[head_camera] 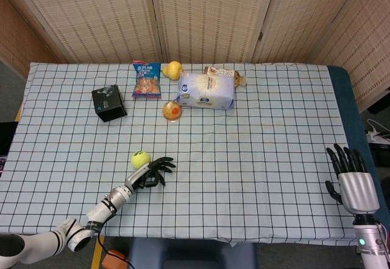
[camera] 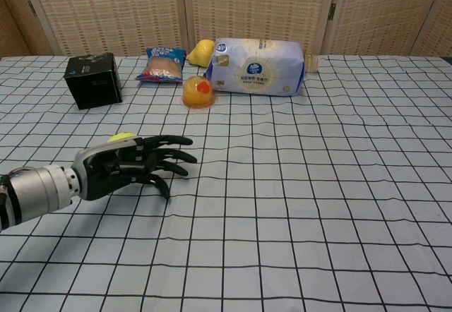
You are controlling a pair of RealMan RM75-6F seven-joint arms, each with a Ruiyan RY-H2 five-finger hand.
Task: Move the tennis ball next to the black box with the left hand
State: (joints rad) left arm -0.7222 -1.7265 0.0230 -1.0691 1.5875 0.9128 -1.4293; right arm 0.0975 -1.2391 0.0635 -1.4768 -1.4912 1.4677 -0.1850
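A yellow-green tennis ball (head_camera: 140,158) lies on the checked tablecloth left of centre; in the chest view only its top (camera: 122,137) shows behind my left hand. My left hand (head_camera: 150,172) (camera: 133,164) hovers just right of and in front of the ball, fingers spread, holding nothing. The black box (head_camera: 109,103) (camera: 92,80) stands well behind the ball at the left. My right hand (head_camera: 350,178) hangs open at the table's right edge, seen only in the head view.
Along the back stand a blue snack bag (head_camera: 146,79), a yellow fruit (head_camera: 173,69), a white tissue pack (head_camera: 207,90) and an orange jelly cup (head_camera: 172,111). The table's front edge (head_camera: 195,238) runs close to my left forearm.
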